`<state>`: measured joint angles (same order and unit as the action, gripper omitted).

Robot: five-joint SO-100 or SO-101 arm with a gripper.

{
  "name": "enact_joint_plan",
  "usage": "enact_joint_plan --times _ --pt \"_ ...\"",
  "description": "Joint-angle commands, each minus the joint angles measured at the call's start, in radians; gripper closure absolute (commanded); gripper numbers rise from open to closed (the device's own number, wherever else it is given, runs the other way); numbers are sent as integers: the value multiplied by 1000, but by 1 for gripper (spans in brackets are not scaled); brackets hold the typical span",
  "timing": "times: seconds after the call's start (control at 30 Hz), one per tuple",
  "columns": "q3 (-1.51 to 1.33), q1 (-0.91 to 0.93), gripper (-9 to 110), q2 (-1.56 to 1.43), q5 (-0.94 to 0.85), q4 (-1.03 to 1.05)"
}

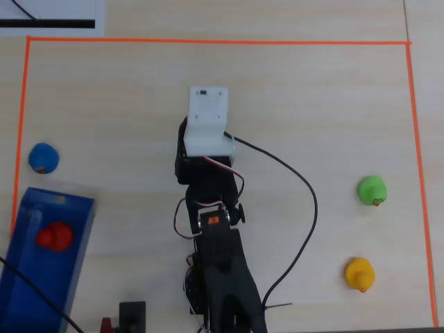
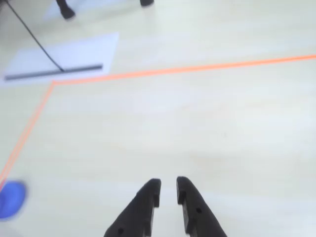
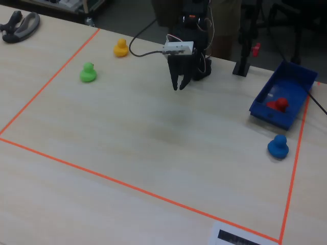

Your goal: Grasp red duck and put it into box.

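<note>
Red duck (image 1: 54, 236) already lying inside box (image 1: 73, 239), well off to gripper's left in overhead view, so task looks done & nothing left to carry. Gripper (image 2: 168, 190) empty, fingers nearly together w/ just a thin slit between, hanging above bare table (image 3: 153, 132) near centre of taped area, prob. a rest pose after the drop. Blue duck (image 1: 43, 158) outside box, just beyond its far end, also left of gripper; only a blur at lower-left edge in wrist view. Green duck (image 1: 372, 189) & yellow duck (image 1: 360, 274) well apart on gripper's other side. Orange tape (image 1: 215, 42) frames work area. Nothing under or close around gripper, no obstruction to any move.
</note>
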<state>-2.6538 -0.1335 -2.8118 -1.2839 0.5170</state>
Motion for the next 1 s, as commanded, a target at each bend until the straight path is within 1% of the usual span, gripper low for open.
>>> enact_joint_plan --times 0.0,0.2,0.4,0.5,0.63,0.7,0.77,0.97 --pt "-106 2 101 -324 -11 71" --pt "-291 46 101 -499 6 238" --pt "-407 84 101 -499 6 350" --pt "-456 69 101 -500 -11 474" --pt "-456 61 101 -500 8 673" --pt "-456 63 101 -500 40 738" --pt "-457 66 100 -500 31 787" --pt "-457 72 100 -500 35 792"
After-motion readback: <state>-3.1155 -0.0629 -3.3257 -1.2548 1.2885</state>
